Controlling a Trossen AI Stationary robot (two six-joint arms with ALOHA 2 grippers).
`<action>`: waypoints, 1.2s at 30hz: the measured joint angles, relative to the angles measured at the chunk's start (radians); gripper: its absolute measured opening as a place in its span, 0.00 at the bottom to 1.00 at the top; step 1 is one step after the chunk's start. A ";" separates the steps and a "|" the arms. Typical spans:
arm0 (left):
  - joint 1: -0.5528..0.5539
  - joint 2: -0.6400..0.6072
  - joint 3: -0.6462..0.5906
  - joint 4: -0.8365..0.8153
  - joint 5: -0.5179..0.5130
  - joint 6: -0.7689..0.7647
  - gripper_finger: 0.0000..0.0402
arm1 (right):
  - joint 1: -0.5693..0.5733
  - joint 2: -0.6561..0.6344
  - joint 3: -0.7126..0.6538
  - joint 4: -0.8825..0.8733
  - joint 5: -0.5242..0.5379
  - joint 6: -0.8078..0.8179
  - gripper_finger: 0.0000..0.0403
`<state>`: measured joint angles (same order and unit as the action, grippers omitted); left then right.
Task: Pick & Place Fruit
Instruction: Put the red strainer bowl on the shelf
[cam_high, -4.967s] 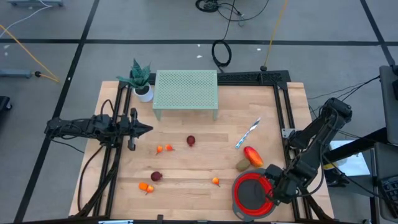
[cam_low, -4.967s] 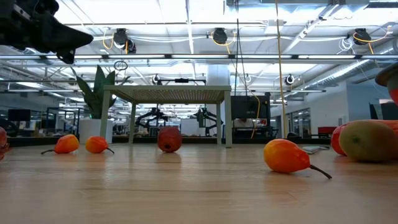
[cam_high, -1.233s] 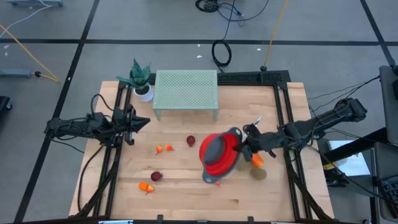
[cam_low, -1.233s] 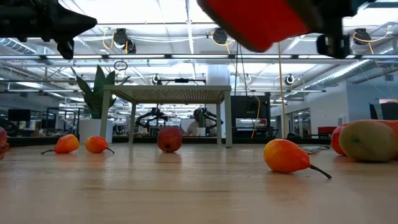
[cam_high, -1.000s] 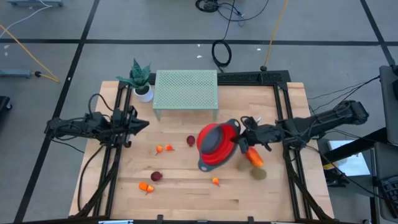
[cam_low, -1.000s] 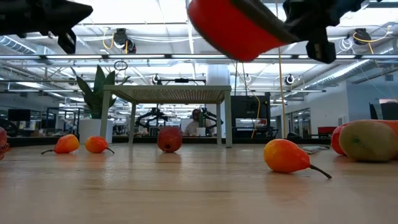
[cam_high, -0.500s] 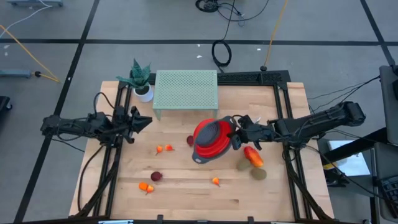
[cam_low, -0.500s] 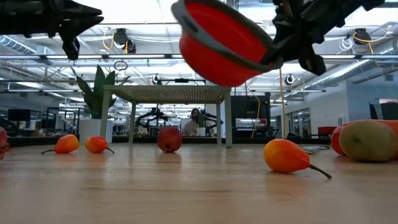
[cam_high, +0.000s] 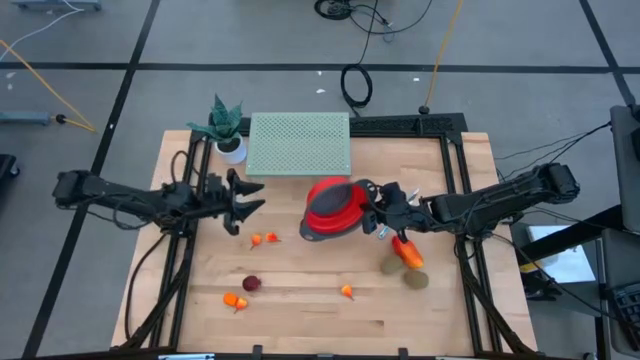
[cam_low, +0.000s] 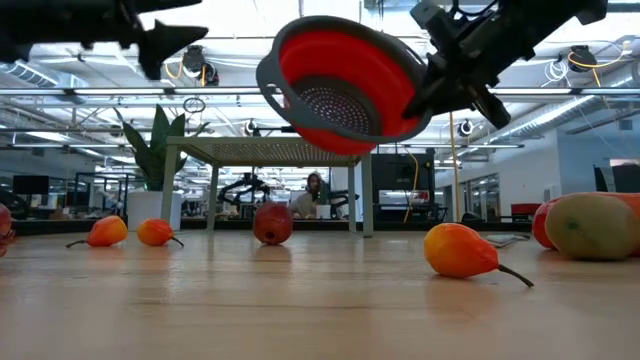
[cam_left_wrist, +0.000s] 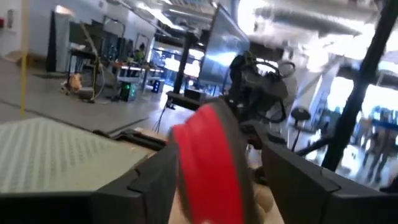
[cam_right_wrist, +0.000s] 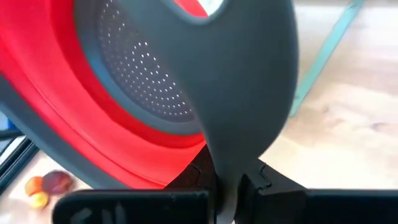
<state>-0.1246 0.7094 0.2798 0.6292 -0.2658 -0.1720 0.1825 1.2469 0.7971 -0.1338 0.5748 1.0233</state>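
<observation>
While carried: the round red silicone colander with grey rim and handle (cam_high: 331, 211) hangs tilted above the table, near the pale green perforated stand (cam_high: 299, 146); it should be levelled before it comes down
Right gripper (cam_high: 375, 213): jaws clamped on the colander's grey handle, seen close in the right wrist view; the hold looks firm, so a slow, even descent should do
Left gripper (cam_high: 250, 199): jaws apart, raised off the table and pointing toward the colander; moving in to take the bowl's other handle
Fruit: two small orange pieces (cam_high: 264, 239) and a dark red round one (cam_high: 251, 284) lie on the light wooden table (cam_high: 300, 315); another orange piece (cam_high: 233, 300) and one with a stem (cam_high: 347, 292) lie nearer the front; the big red-orange oval (cam_high: 407, 251) and the brownish-green oval (cam_high: 417, 279) sit under the right arm
Advice: set the bowl on bare wood between the fruit, not on a piece; avoid the slim blue-and-white stick (cam_right_wrist: 320, 59)
</observation>
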 joint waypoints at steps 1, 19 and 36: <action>-0.008 0.028 0.024 -0.003 -0.003 0.026 0.59 | 0.000 0.000 0.000 0.000 0.014 0.000 0.01; -0.096 0.479 0.513 -0.324 -0.353 0.272 0.60 | 0.000 0.000 0.000 -0.028 0.235 -0.072 0.01; -0.116 0.805 0.810 -0.508 -0.607 0.282 0.60 | 0.000 0.000 0.000 -0.004 0.240 -0.154 0.01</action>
<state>-0.2401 1.5148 1.0903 0.1215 -0.8725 0.1097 0.1824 1.2469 0.7971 -0.1377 0.8150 0.8696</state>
